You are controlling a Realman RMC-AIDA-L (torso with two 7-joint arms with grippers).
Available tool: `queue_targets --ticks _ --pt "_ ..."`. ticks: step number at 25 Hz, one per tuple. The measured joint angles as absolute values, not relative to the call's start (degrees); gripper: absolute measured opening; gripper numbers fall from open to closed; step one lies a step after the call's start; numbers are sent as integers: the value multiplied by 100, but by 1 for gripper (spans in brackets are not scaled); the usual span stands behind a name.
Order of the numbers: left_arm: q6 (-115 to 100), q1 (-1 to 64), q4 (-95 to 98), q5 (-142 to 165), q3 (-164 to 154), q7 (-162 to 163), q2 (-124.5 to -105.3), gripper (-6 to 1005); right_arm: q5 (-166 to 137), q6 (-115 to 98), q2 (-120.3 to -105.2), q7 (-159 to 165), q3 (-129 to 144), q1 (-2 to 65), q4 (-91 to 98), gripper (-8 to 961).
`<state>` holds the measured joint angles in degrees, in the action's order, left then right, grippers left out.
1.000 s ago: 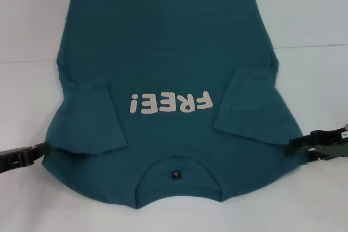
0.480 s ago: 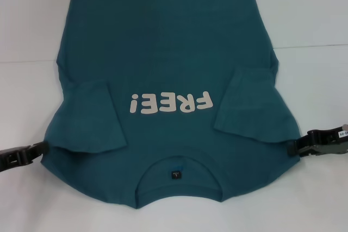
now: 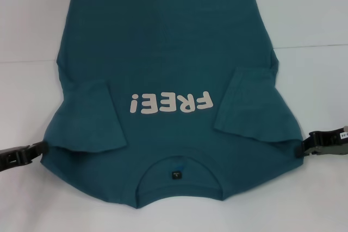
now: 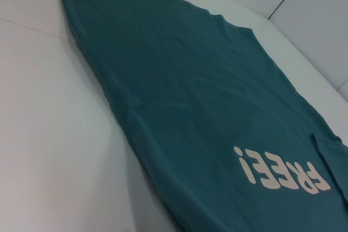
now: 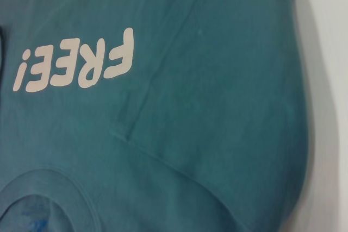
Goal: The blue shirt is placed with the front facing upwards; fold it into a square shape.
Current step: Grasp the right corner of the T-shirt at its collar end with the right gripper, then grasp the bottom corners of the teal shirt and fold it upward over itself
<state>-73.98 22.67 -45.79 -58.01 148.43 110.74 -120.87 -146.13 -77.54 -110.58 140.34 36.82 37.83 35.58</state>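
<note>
Blue shirt (image 3: 168,52) flat on white worktop (image 3: 310,20), sleeves folded inward, "FREE!" lettering up; left hand (image 3: 43,148) and right hand (image 3: 305,146) at its edges, grip state can't tell

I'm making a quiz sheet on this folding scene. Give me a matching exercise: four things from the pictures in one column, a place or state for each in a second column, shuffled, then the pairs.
Things:
1. left pincer
2. right pincer
3. both sleeves
4. collar tag

Places or states:
A. folded inward over the blue shirt
B. at the shirt's edge on the robot's right
C. inside the neckline, nearest the robot
D. at the shirt's edge on the robot's left

Pairs: 1-D, 2-B, 3-A, 4-C
</note>
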Motion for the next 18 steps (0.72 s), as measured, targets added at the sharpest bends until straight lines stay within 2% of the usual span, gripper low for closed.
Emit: queue_targets --ticks 3,12,18 --pt "-7416 2267 -4578 -5801 14856 11074 -12066 -1 -14624 -7775 -11023 14034 3683 3779 3560 30" --pt "-7666 2243 -4596 -5801 14891 11118 -12018 -2 -14615 -7956 -11001 13924 3636 3708 3607 30" --pt "-8024 2241 -4573 -5806 15120 11102 -11968 -1 -14583 -8268 -11128 13916 3617 3515 4087 30"
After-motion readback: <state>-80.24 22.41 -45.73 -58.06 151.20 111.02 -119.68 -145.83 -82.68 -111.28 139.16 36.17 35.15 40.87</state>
